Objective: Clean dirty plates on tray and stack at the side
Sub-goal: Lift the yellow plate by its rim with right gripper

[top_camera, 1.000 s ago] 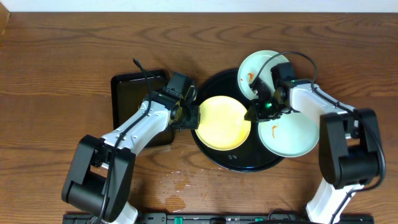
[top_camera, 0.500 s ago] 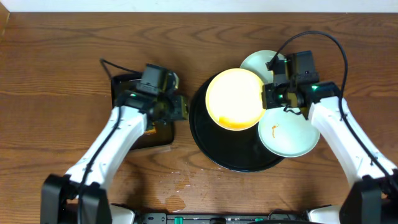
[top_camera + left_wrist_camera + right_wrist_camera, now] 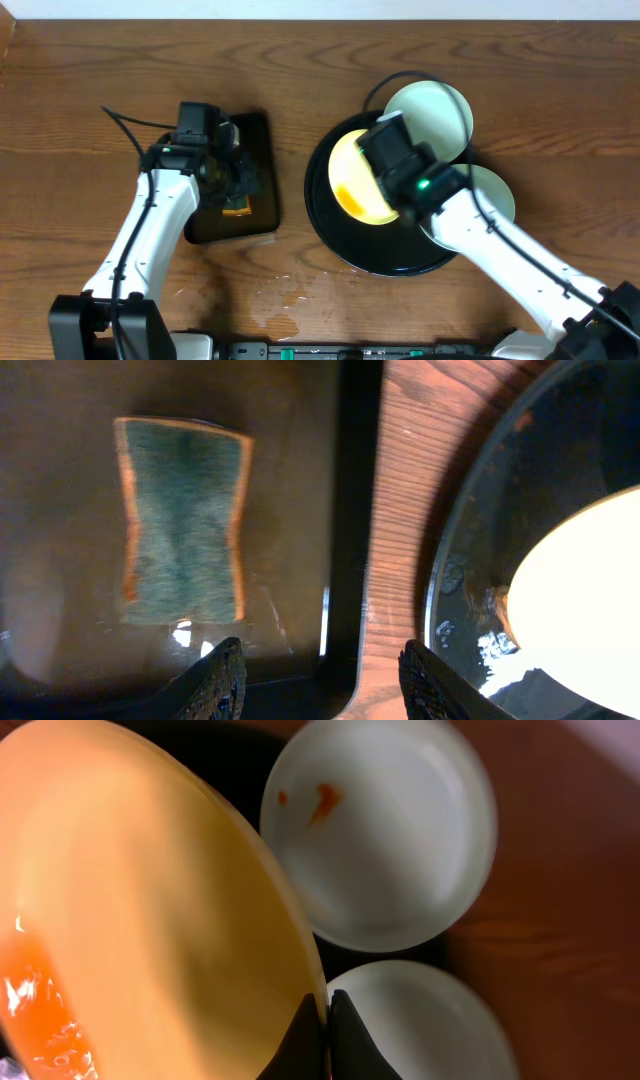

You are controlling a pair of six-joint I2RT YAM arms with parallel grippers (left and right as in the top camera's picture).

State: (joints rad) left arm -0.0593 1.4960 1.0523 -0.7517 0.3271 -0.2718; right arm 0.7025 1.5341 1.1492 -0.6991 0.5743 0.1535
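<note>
My right gripper (image 3: pixel 326 1025) is shut on the rim of the pale yellow plate (image 3: pixel 150 910) and holds it tilted above the round black tray (image 3: pixel 340 240). The plate has an orange wet smear at its lower edge and also shows in the overhead view (image 3: pixel 352 182). One mint-white plate (image 3: pixel 380 830) with a small orange smear rests on the tray's far rim (image 3: pixel 435 108). The other mint-white plate (image 3: pixel 420 1030) lies at the tray's right side (image 3: pixel 492 190), partly hidden by my arm. My left gripper (image 3: pixel 330 685) is open and empty over the edge of the rectangular tray (image 3: pixel 238 172).
A green sponge (image 3: pixel 180 520) with orange edges lies in the small rectangular black tray (image 3: pixel 262 150) at the left. A small water puddle (image 3: pixel 285 290) sits on the wooden table in front of the trays.
My right arm has swung round over the round tray, lifting the yellow plate and tilting it to the left. My left arm has drawn back left over the rectangular tray.
</note>
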